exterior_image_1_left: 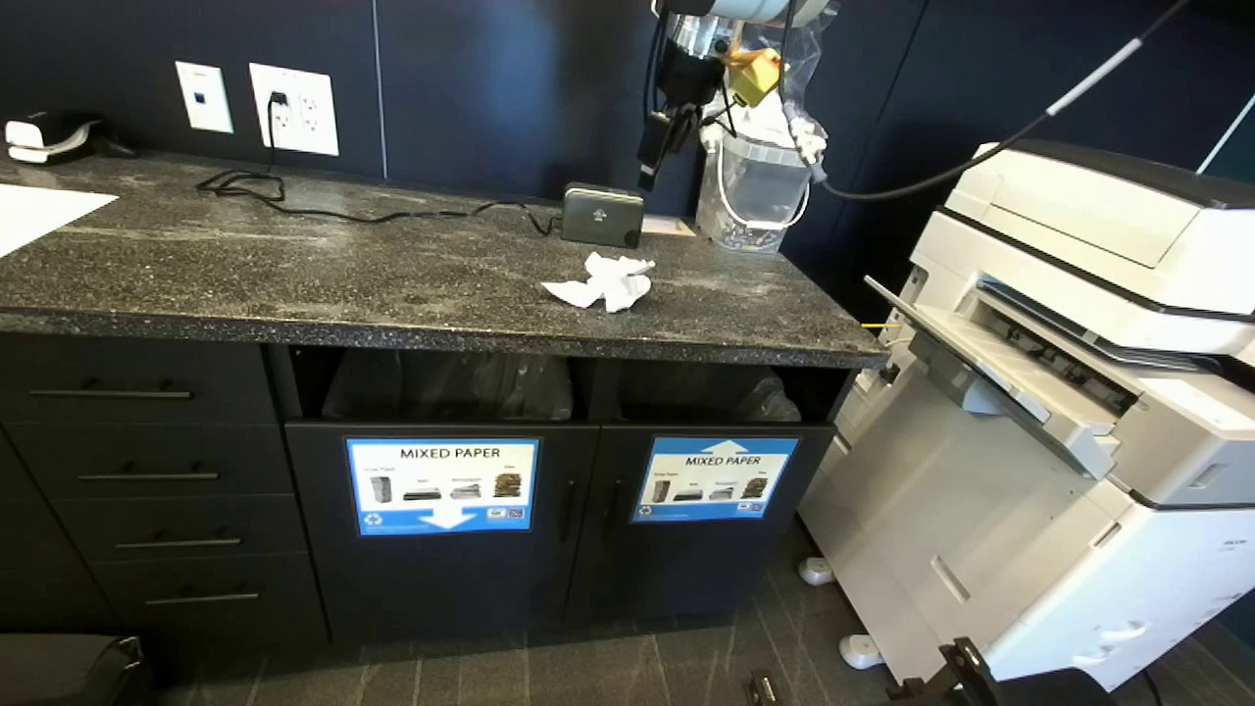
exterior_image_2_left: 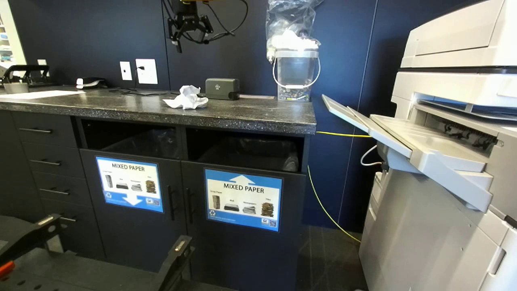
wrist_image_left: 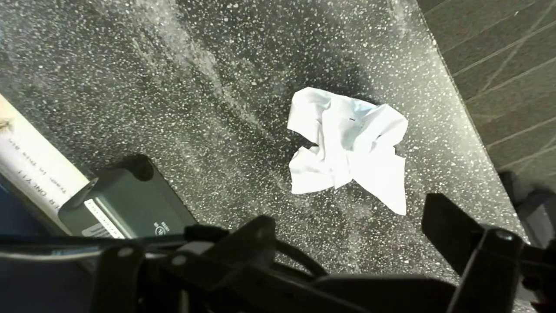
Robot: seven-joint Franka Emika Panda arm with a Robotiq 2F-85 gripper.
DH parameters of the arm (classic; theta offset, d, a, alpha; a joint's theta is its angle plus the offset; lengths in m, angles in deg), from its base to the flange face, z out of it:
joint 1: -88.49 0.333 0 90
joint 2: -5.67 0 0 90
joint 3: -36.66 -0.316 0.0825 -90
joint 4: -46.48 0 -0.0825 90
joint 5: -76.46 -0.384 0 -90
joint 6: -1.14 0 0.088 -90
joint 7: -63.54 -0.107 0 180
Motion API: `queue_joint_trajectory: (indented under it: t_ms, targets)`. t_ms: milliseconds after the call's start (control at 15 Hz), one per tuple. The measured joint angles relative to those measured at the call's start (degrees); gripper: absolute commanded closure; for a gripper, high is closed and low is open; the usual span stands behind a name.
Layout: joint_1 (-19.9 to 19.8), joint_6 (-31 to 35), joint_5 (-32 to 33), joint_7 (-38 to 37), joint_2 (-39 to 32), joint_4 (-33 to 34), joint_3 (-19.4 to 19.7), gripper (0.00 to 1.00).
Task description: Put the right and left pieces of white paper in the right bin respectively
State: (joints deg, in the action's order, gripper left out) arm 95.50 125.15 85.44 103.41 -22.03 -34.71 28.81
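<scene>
The crumpled sheet of white paper [wrist_image_left: 345, 148] has bluish-grey shading in its folds and one tiny dark mark. The dark grey stone-like table [wrist_image_left: 208, 143] is peppered with whitish flecks and crossed by lighter streaks. The near-black right bin compartment [exterior_image_2_left: 244, 254] bears a flat rectangular blue-and-white sign [exterior_image_2_left: 243, 198] with black lettering, a white arrow on blue, and small grey and brown pictures. The two-fingered end effector [wrist_image_left: 349, 211] is black; the boxy plastic device [wrist_image_left: 134, 195], dark greenish grey. Wall panels [exterior_image_2_left: 234, 60] are navy, the bulky printer [exterior_image_1_left: 941, 461] off-white with black trim, the thin cable [exterior_image_2_left: 343, 134] yellow.
</scene>
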Motion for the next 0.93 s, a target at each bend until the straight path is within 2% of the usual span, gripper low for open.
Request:
queue_joint_trajectory:
  t_ms: [200, 733, 933]
  targets:
    - [1.0, -5.5, 0.0, 0.8, -5.4, 7.7, -0.4, 0.00]
    - [3.4, -12.6, 0.0, 1.8, -19.5, 26.1, -0.6, 0.00]
    - [3.9, -17.2, 0.0, 1.8, -24.6, 32.3, -0.6, 0.00]
